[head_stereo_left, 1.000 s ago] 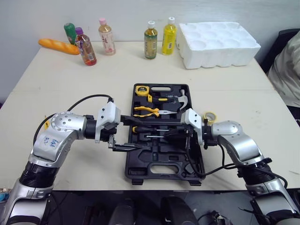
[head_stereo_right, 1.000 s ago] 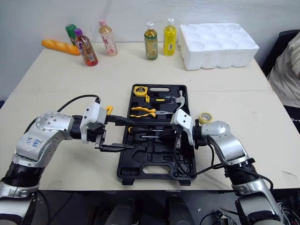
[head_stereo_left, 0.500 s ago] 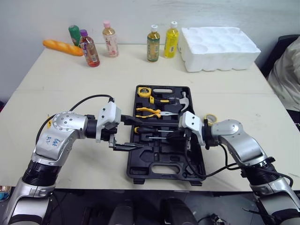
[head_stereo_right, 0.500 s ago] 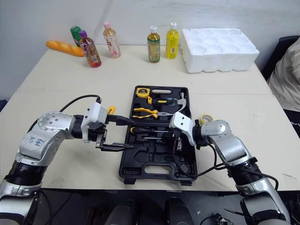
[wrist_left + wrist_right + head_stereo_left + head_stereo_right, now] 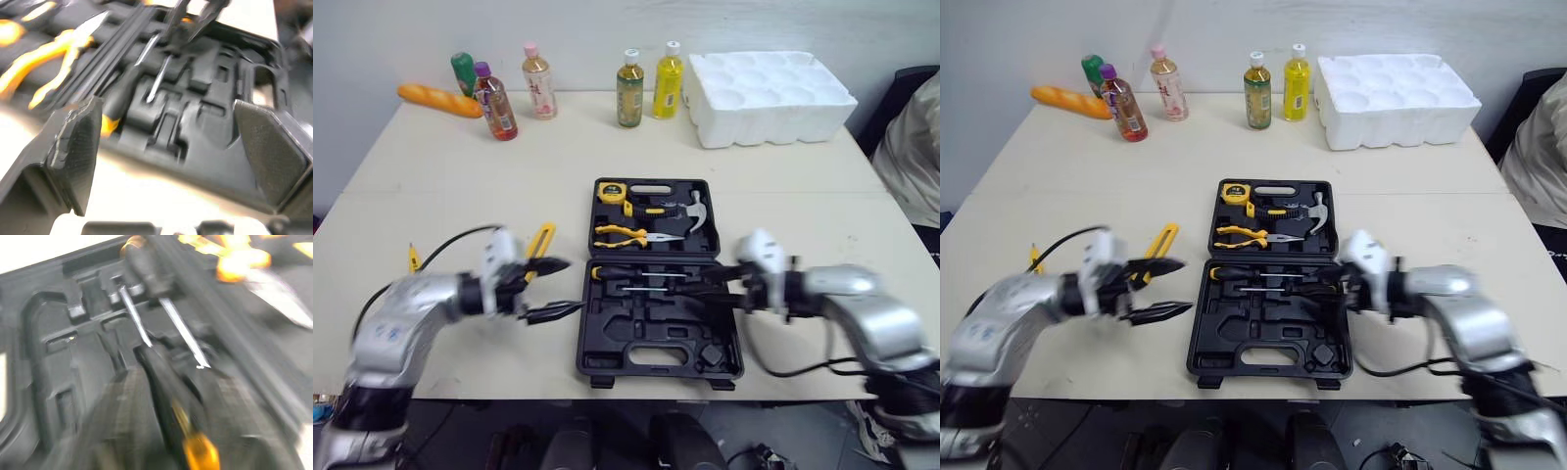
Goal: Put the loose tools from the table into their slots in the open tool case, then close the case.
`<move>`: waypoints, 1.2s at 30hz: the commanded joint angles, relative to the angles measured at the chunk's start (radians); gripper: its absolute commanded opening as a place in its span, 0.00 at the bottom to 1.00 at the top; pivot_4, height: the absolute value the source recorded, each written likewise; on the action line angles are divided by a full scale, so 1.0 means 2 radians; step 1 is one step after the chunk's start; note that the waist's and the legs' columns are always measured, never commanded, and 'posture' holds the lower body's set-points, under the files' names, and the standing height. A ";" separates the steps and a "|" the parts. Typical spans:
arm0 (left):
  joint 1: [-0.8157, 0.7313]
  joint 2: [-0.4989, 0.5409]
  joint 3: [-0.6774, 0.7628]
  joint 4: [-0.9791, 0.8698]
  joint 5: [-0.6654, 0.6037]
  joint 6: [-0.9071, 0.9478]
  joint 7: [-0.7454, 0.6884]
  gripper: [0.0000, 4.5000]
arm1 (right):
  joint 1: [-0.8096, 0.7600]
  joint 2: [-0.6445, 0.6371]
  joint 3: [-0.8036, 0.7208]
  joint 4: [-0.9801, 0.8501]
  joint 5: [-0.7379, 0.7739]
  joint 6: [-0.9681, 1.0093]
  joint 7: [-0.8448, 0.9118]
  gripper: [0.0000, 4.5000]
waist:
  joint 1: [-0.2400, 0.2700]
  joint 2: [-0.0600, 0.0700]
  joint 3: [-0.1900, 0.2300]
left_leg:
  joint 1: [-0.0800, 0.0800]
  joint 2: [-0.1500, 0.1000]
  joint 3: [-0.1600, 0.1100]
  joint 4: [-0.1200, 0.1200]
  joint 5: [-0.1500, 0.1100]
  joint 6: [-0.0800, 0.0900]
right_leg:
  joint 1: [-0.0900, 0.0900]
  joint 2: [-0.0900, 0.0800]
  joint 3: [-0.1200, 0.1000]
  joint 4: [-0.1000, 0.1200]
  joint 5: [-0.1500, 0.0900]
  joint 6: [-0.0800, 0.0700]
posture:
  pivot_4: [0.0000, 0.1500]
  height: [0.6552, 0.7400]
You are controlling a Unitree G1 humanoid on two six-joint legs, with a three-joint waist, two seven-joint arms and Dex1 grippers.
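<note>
The open black tool case (image 5: 656, 338) lies in the middle of the table. Its upper half holds a tape measure (image 5: 610, 190), pliers (image 5: 626, 233) and a hammer (image 5: 690, 211). Two screwdrivers (image 5: 636, 275) lie in the lower half. My right gripper (image 5: 713, 286) hovers over the case's right side, its fingers (image 5: 117, 421) apart on either side of a black screwdriver handle (image 5: 164, 387) resting in its slot. My left gripper (image 5: 553, 289) is wide open and empty, just left of the case. A yellow utility knife (image 5: 540, 239) lies loose on the table beside it.
Several bottles (image 5: 628, 88), a bread loaf (image 5: 435, 98) and a white foam tray (image 5: 769, 93) stand along the far edge. A small yellow item (image 5: 411, 257) lies at the left. A crumpled grey cloth shows at the right edge.
My right gripper has opened and drawn back to the right, leaving the screwdriver in the case. My left arm has pulled away from the case toward the left.
</note>
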 commanded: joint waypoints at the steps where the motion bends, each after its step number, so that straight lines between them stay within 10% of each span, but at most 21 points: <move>1: 0.084 -0.011 0.148 -0.025 -0.044 0.036 0.043 1.00 | 0.055 -0.050 -0.114 0.009 0.018 0.006 0.018 0.88 | 0.001 0.000 0.000 | 0.001 0.000 0.000 0.000 0.000 0.000 | 0.001 0.000 0.000 -0.001 0.000 0.000 | 1.00 1.00; 9: 0.211 -0.019 0.342 0.092 -0.016 -0.011 0.099 1.00 | 0.115 -0.118 -0.225 0.162 -0.022 -0.057 0.020 0.99 | 0.000 0.000 0.000 | 0.003 0.000 0.000 -0.001 0.000 0.000 | 0.002 -0.001 0.000 -0.003 0.000 -0.001 | 1.00 1.00; 21: 0.196 -0.003 0.338 0.136 -0.004 -0.046 0.130 1.00 | 0.088 -0.135 -0.204 0.279 -0.047 -0.140 0.025 0.99 | 0.000 0.000 0.000 | 0.002 -0.001 0.001 -0.002 0.000 0.000 | 0.001 -0.003 0.000 -0.003 0.000 -0.001 | 1.00 1.00; 36: 0.043 -0.036 0.275 -0.053 -0.014 0.266 0.412 1.00 | 0.000 -0.096 -0.091 -0.021 0.112 0.015 0.030 0.99 | 0.000 0.001 0.001 | 0.002 -0.001 0.001 -0.002 0.000 0.000 | 0.001 -0.002 0.000 -0.002 0.000 -0.001 | 1.00 1.00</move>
